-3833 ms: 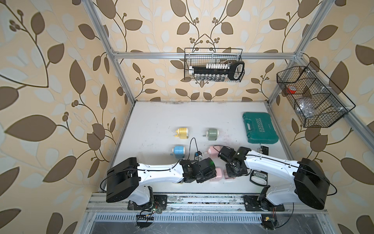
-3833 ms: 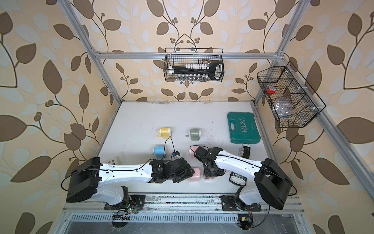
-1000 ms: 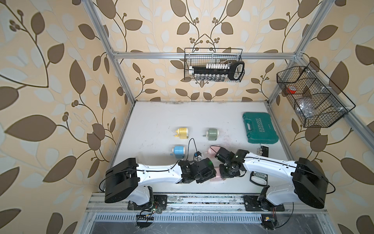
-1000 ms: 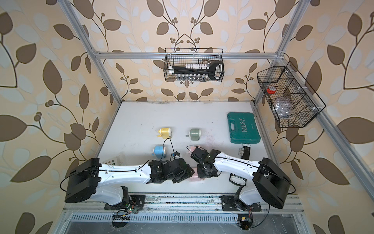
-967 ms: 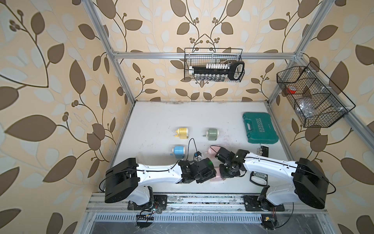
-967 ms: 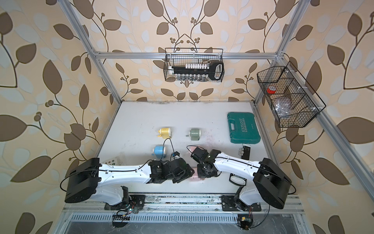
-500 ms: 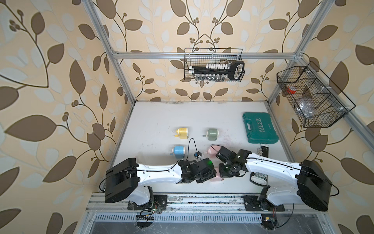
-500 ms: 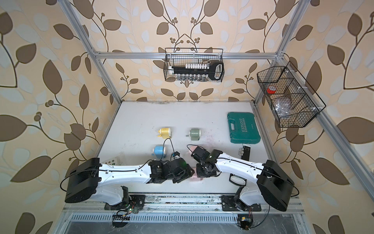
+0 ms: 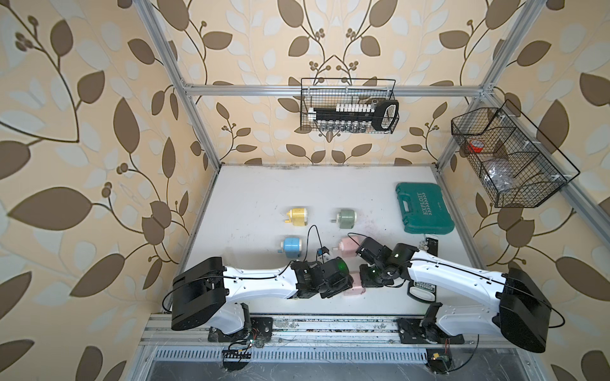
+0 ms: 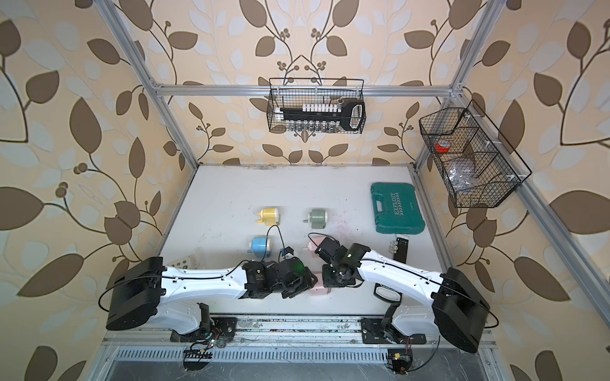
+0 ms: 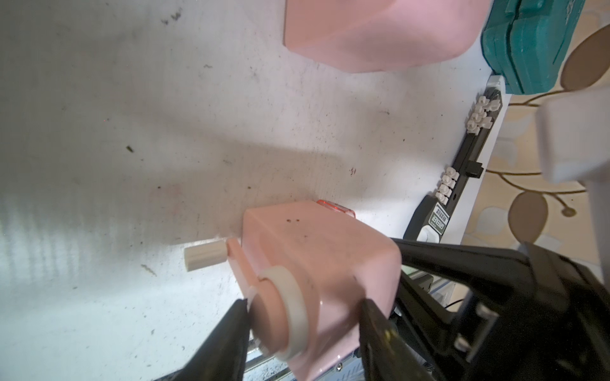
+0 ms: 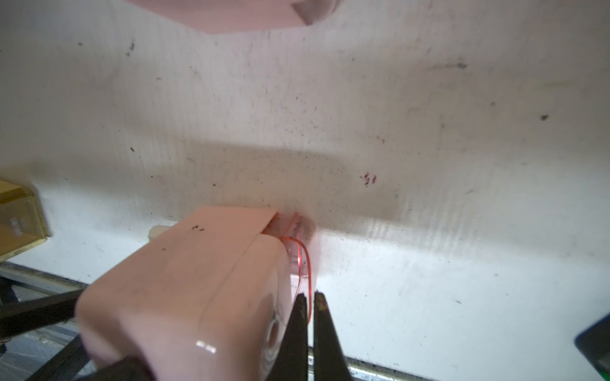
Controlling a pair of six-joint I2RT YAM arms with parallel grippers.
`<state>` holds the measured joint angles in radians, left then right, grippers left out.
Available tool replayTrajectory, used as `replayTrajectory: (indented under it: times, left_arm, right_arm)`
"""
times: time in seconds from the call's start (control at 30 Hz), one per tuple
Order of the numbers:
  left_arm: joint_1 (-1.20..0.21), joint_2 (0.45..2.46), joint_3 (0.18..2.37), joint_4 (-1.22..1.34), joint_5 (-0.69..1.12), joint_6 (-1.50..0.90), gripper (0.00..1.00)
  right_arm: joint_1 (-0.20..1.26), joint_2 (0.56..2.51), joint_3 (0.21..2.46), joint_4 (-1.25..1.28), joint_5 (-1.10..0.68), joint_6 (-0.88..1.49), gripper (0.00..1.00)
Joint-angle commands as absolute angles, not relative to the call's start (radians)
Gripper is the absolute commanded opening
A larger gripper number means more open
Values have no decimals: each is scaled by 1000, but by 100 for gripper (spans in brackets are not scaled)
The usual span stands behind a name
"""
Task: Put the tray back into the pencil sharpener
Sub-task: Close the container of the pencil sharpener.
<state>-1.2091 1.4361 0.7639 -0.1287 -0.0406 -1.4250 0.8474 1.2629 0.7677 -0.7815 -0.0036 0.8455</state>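
A pink pencil sharpener (image 11: 317, 264) lies near the table's front edge, and my left gripper (image 11: 303, 310) is shut across its body, one finger at the crank end. In both top views it shows as a pink block (image 9: 354, 286) (image 10: 318, 288) between the two wrists. The clear, red-tinted tray (image 12: 298, 260) sits almost fully inside the sharpener, with only its outer face and rim (image 11: 336, 207) showing. My right gripper (image 12: 310, 297) is shut on that thin rim, right beside the sharpener's front face. From above, the right gripper (image 9: 373, 278) stands to the sharpener's right.
A second pink sharpener (image 9: 346, 245) stands just behind the grippers. Blue (image 9: 292, 245), yellow (image 9: 297, 216) and green (image 9: 346, 217) sharpeners stand farther back. A teal case (image 9: 424, 212) and a black bit holder (image 9: 429, 245) lie at the right. The front table edge is close.
Over the last few seconds my right gripper has shifted left, up against the sharpener. In the last second only my left arm has stayed almost still.
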Motion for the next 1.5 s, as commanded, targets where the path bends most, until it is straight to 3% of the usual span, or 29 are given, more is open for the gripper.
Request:
replayTrajectory:
  times: [0.0,0.17,0.4,0.8,1.23,1.47]
  left_arm:
    - [-1204,1483,726,-244,-16,-1429,54]
    - [-1204,1488,729,-240,-14,-1430,54]
    - [-1205,1488,730,-244,-16,-1427,53]
    - [-1204,1496,735,-240,-11,-1426,53]
    - [-1204,1506,733,-230,-7,-1425,53]
    - [-1204,1512,735,-225,-3,-1425,53]
  right_arm:
    - [806,1207,793,-859,47,826,8]
    - [711,1177,731,-833,6,786,0]
    - [641,1243,649,-703,-95,751,0]
    - [643,1253,550,-506,-272,791,0]
    - [649,1227,543,-478,-352,795,0]
    - [738,1249,547,-414,-369,863,0]
